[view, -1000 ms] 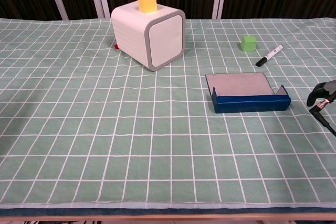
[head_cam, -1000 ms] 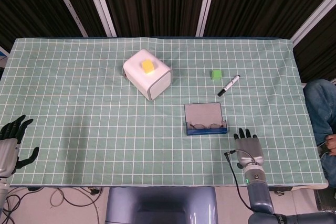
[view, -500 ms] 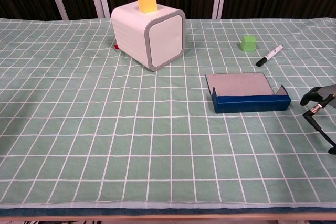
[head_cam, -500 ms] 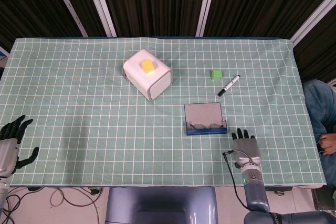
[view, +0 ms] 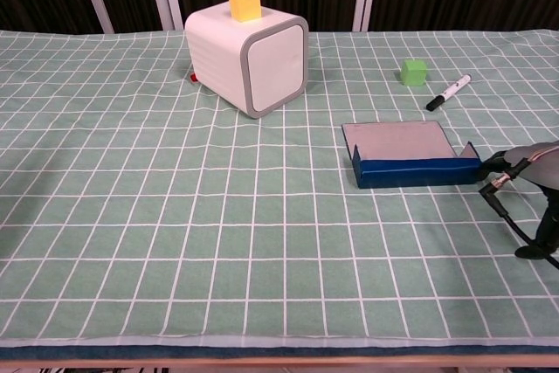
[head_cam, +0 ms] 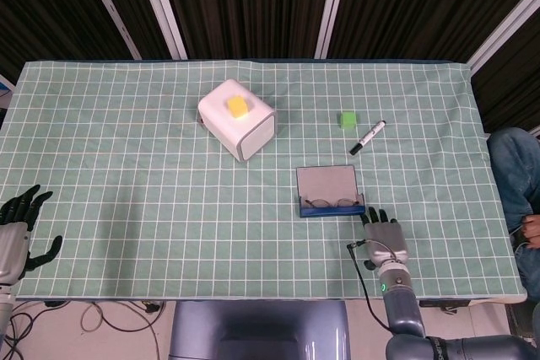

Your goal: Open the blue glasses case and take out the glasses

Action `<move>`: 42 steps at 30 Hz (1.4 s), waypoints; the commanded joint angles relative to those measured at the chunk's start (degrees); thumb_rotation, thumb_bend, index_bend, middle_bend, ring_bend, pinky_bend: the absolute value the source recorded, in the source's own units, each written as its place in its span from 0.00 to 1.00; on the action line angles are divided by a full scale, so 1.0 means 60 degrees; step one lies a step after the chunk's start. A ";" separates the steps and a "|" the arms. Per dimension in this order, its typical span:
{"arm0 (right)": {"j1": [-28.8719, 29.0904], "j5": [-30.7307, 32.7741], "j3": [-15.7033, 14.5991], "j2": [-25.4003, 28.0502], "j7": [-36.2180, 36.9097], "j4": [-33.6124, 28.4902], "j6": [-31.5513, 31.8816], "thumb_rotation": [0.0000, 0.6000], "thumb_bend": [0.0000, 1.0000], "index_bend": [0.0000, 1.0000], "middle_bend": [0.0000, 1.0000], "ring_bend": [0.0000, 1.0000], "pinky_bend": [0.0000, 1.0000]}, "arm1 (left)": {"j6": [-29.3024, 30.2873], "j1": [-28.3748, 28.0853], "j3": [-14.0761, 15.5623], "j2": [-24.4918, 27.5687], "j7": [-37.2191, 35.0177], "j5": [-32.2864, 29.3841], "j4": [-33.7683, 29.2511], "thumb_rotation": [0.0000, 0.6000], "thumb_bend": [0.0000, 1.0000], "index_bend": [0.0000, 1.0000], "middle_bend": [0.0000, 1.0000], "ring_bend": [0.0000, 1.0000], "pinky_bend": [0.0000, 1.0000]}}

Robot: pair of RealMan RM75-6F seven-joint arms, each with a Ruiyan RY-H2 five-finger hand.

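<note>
Right hand [head_cam: 384, 238], fingers spread and empty, lies just beside the near right corner of the open case [head_cam: 331, 192]; left hand [head_cam: 15, 233], open, idles at the bench [head_cam: 126, 200] edge. Glasses [head_cam: 330, 202] lie inside. Risk: fingers may nudge the light case or snag a lens.

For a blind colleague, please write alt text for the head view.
The blue glasses case lies open on a green checked table, the glasses inside. The right hand sits just beside its near right corner; the left hand rests open, far left.
</note>
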 commanded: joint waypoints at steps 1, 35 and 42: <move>0.0038 0.0115 0.0116 -0.0081 0.0091 0.0081 -0.0054 1.00 0.34 0.13 0.00 0.03 0.22 | 0.0004 0.0002 -0.0004 -0.0002 0.0003 -0.0008 0.0000 1.00 0.36 0.12 0.00 0.00 0.00; -0.0193 0.0161 0.1113 -0.0777 0.1948 0.2315 -0.0595 1.00 0.39 0.13 0.00 0.03 0.22 | 0.0091 0.0038 -0.0081 -0.0068 0.0094 -0.0179 -0.0061 1.00 0.37 0.13 0.00 0.00 0.00; -0.0069 0.0281 0.1313 -0.0884 0.2007 0.2676 -0.1064 1.00 0.39 0.13 0.00 0.03 0.22 | 0.0066 0.0028 -0.0090 -0.0071 0.0127 -0.0218 -0.0066 1.00 0.37 0.13 0.00 0.00 0.00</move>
